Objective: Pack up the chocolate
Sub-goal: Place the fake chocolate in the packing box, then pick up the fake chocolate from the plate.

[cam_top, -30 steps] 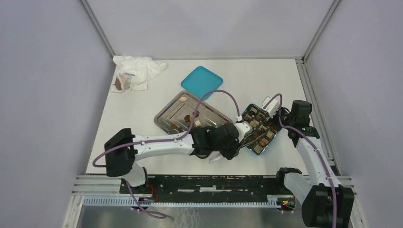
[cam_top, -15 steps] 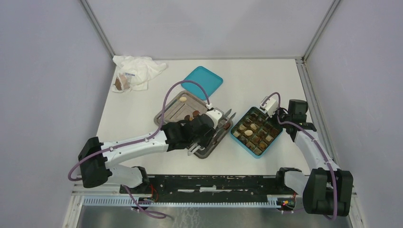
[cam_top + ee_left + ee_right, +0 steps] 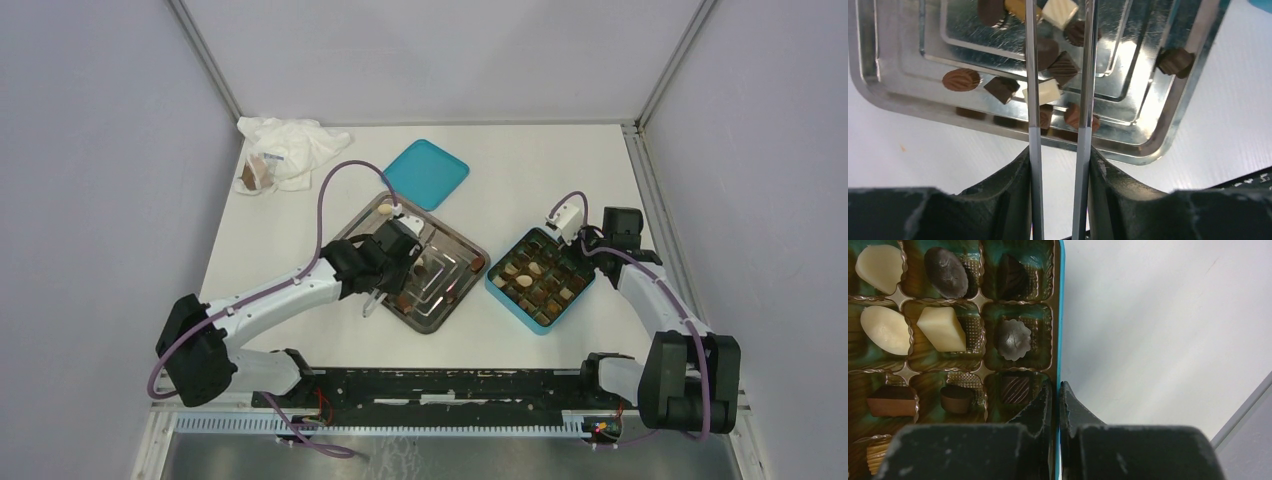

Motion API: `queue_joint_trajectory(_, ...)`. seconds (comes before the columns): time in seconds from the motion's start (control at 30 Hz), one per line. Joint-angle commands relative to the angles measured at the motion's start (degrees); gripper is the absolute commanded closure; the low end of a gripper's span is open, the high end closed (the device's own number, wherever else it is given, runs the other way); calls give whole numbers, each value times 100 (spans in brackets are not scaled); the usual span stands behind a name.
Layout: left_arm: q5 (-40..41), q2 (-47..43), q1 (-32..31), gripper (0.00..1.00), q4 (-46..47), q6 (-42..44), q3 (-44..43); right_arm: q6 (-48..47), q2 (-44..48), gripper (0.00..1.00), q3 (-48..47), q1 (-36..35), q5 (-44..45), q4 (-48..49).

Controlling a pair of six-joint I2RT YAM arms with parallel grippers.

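A: The left gripper (image 3: 1060,60) stands half spread above the steel tray (image 3: 893,100), chocolate pieces (image 3: 1064,67) crowded well below its fingers (image 3: 1031,75).
B: So closing down there could catch two or flick one away. The right gripper (image 3: 1057,390) pinches the teal box (image 3: 1060,300) wall; it may slip.

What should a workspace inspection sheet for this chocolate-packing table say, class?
Surface: white tabletop.
Job's things: small brown and cream chocolate pieces, some loose on the shiny steel tray, others in the teal square box with brown grid dividers.
Clutter: crumpled white plastic bag and flat teal lid, far side.
Claws: left claw open over the tray; right claw shut on the box's wall.
Cables: purple cables arch above the tabletop.
Surroundings: grey walls, aluminium frame posts.
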State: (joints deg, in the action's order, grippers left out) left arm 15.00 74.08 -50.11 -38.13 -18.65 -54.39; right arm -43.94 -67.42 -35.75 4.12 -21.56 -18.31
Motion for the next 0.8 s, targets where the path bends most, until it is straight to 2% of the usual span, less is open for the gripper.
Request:
queue_joint_trajectory(0.0,272,64,367,55,-227,-115,-169,-35,-48,95,-301,-25,197,-9)
queue_joint_trajectory(0.27,62,514,795,52,-366,331,-453,-35,-70,94,-302,-25,207,-15)
queue_joint_trajectory(0.77,-906,675,1169,51,-233,635,-612,-26,-97,92,-319,-25,181,-53)
